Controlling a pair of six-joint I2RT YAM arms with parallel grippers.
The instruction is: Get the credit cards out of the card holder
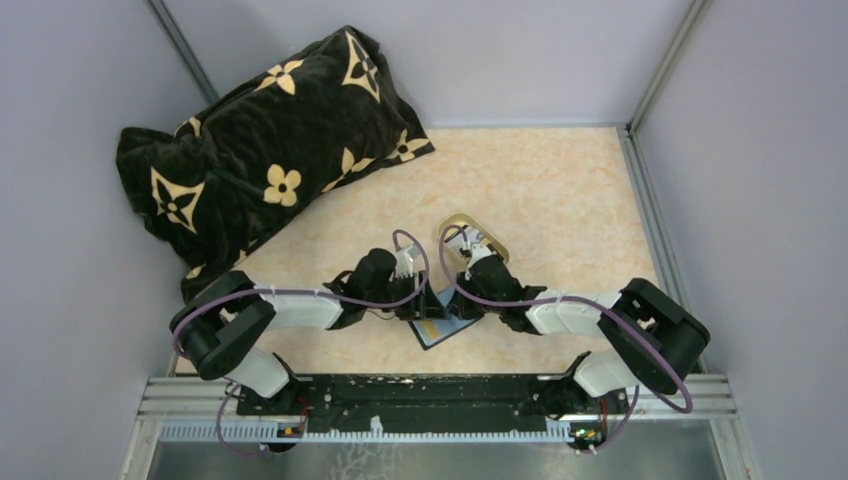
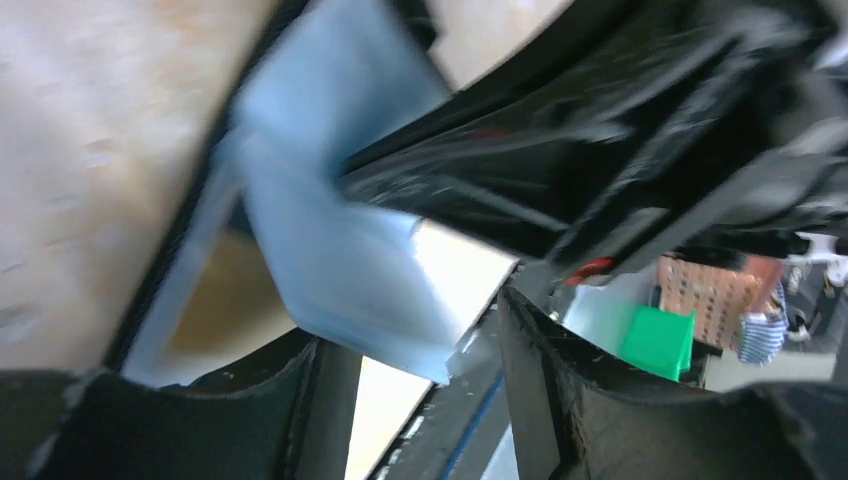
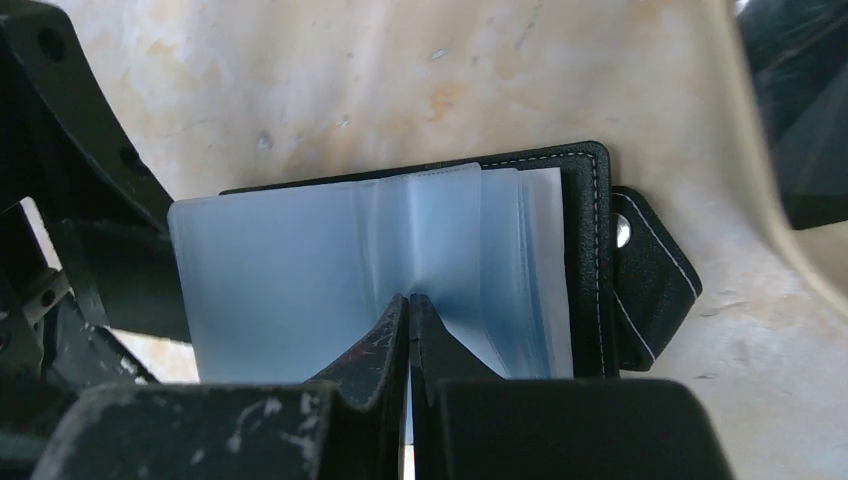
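Note:
The black card holder (image 1: 449, 329) lies open on the table between the arms, its pale blue inner leaves up. In the right wrist view the holder (image 3: 585, 250) shows its snap tab at the right. My right gripper (image 3: 410, 305) is shut, pinching one pale blue leaf (image 3: 290, 280) at the fold; I cannot tell whether it is a card or a sleeve. My left gripper (image 2: 415, 345) is open, and a pale bluish card or leaf (image 2: 350, 270) hangs tilted just above its gap, touching neither finger. An orange-yellow card (image 2: 215, 300) shows beneath it. Both grippers meet over the holder (image 1: 440, 303).
A gold-rimmed oval tray (image 1: 474, 236) sits just behind the right gripper. A big black flowered pillow (image 1: 270, 150) lies at the back left. Grey walls close in the table on three sides. The black base rail (image 1: 430, 395) runs along the near edge.

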